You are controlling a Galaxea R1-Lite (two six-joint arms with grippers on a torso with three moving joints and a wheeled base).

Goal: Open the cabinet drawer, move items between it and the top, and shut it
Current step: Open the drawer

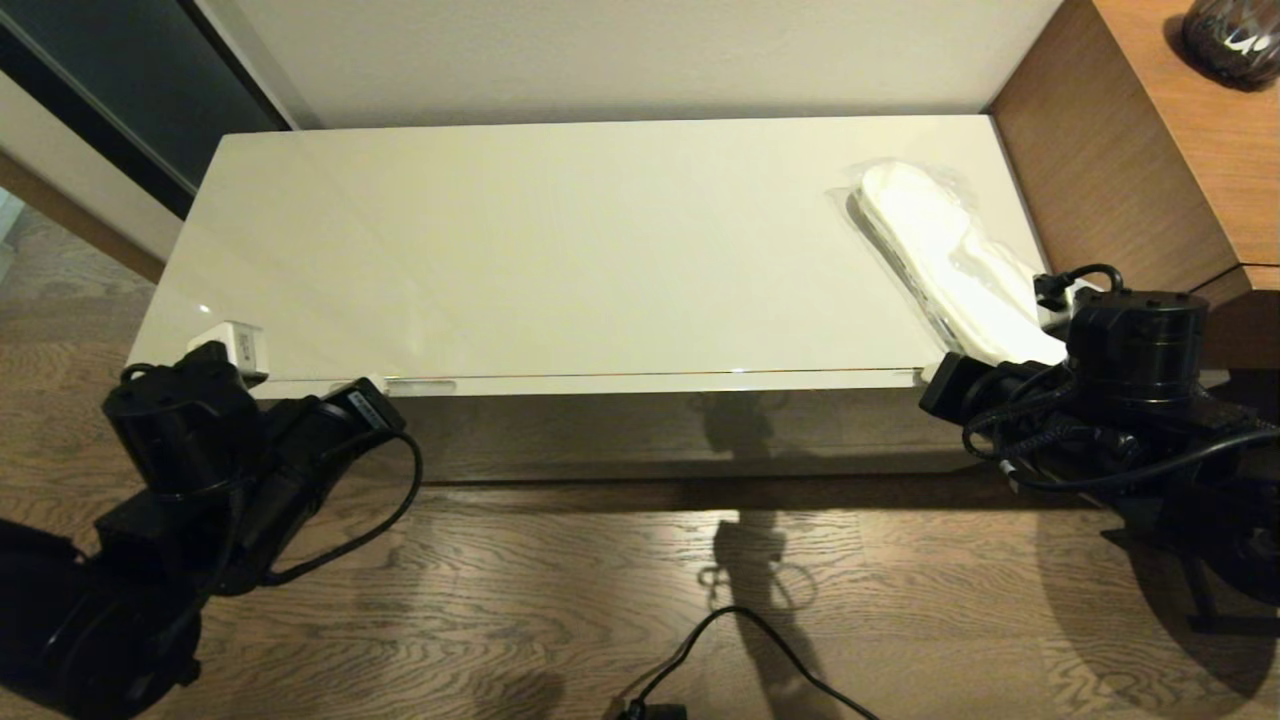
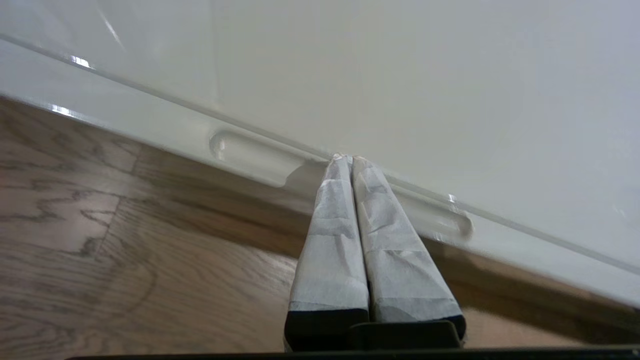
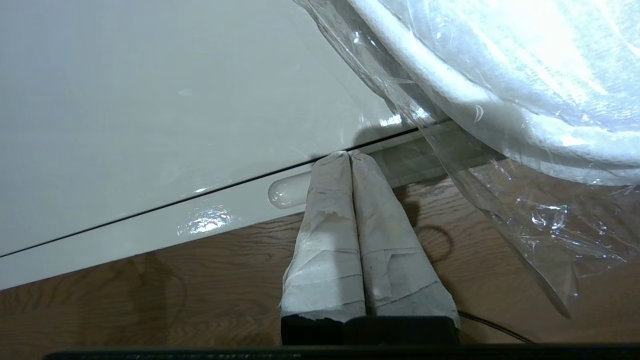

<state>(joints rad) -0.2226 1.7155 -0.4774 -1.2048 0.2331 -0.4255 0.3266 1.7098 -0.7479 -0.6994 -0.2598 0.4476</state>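
The cabinet drawer [image 1: 640,383] sits pushed in, its glossy front showing as a narrow strip under the top [image 1: 560,250]. The wrapped white slippers [image 1: 940,260] lie on the top at the right end, their plastic overhanging the front edge [image 3: 500,60]. My left gripper [image 2: 348,159] is shut, its taped tips in the left recessed pull [image 2: 250,157], at the seam under the top. My right gripper [image 3: 348,155] is shut too, its tips in the right pull [image 3: 287,192], just beside the hanging wrap.
A taller brown wood-grain desk [image 1: 1200,150] stands against the cabinet's right end, with a dark vase [image 1: 1235,40] on it. Wood floor lies in front, with a black cable [image 1: 740,640] on it. A dark panel [image 1: 120,90] is at the back left.
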